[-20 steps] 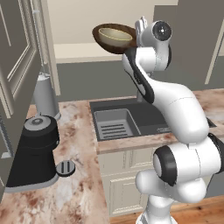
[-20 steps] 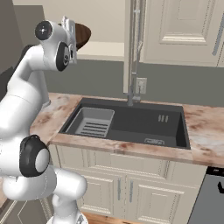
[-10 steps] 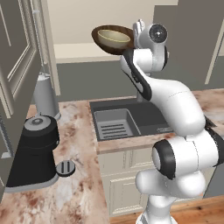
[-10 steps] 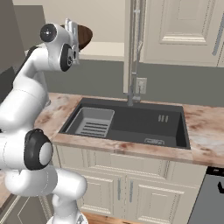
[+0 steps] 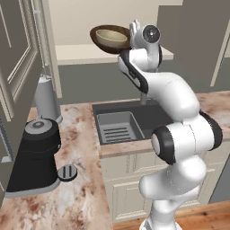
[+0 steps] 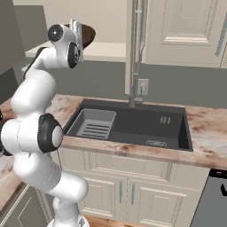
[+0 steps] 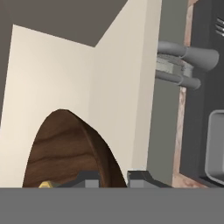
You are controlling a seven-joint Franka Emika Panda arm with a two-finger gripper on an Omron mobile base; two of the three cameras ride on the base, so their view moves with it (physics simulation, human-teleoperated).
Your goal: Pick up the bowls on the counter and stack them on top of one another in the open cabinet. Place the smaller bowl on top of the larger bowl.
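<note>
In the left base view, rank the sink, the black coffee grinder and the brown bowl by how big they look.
1. sink
2. black coffee grinder, though it stands nearer the camera, so this is unsure
3. brown bowl

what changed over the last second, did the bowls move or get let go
The bowls moved a little with the gripper. The gripper stays shut on the larger bowl, the smaller bowl still sitting in it, held above the open cabinet shelf. The whole arm shifted. Nothing was released; the sink is unchanged.

left base: behind-left, facing sink (image 5: 130, 121) | right base: behind-right, same sink | hand view: close on cabinet shelf (image 7: 65, 78)
</note>
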